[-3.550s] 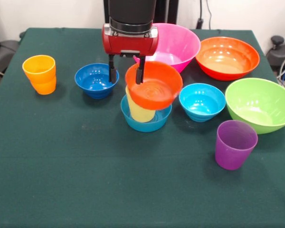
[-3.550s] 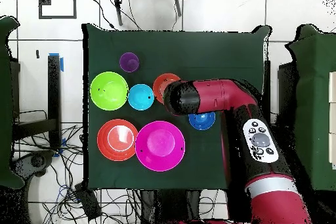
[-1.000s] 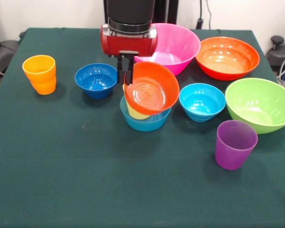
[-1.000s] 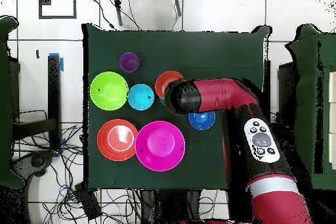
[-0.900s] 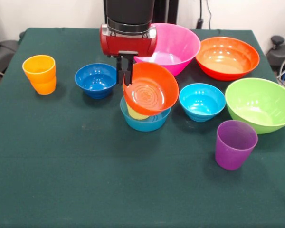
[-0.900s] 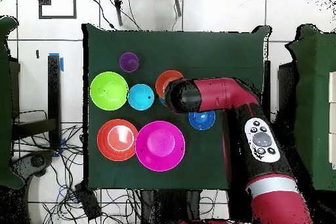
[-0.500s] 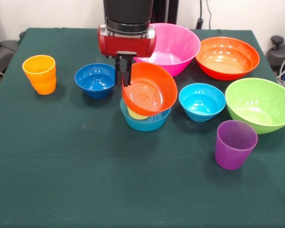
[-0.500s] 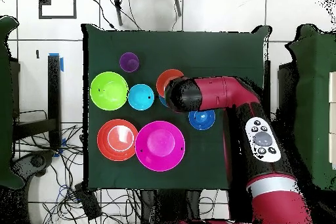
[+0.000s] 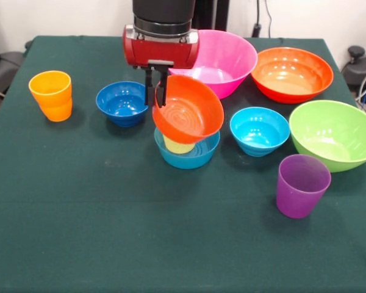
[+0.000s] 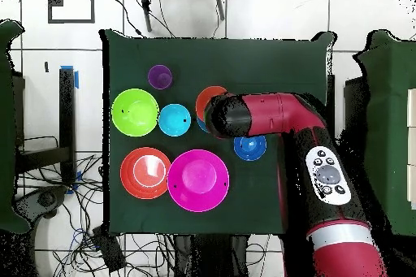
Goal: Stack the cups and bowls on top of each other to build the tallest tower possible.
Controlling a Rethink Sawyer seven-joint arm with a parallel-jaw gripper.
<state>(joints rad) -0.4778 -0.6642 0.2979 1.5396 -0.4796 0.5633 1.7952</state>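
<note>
Orange-red plastic fills the middle of my front view: the small orange-red bowl [image 9: 189, 117] hangs tilted, its mouth turned toward the camera, with the pincer [image 9: 155, 91] clamped together on its left rim. Right under it stands the tower [image 9: 184, 148], so far only the mid-blue bowl [image 9: 189, 155] on the tabletop [image 9: 110, 232] with the yellow cup [image 9: 177, 145] upright inside it. The orange-red bowl covers most of the cup, and I can't tell whether it touches the cup's rim or hangs just clear.

I judge the step in hand to be shifting this bowl over the cup. Next I would need to level it and centre it over the cup before letting go; released at this tilt, it would likely slide off and might knock the cup over.

The other containers look empty. The dark blue bowl [image 9: 123, 102] sits just beside the tower, with the orange cup [image 9: 51, 95] farther out on that side. The cyan bowl [image 9: 260, 130] lies on the tower's other side, the purple cup [image 9: 302, 185] nearer the camera, and the lime green bowl [image 9: 333, 134] beyond them. Behind stand the pink bowl [image 9: 229, 58] and the large orange-red bowl [image 9: 291, 73]. Overhead, the arm [image 10: 276, 115] hides the tower
</note>
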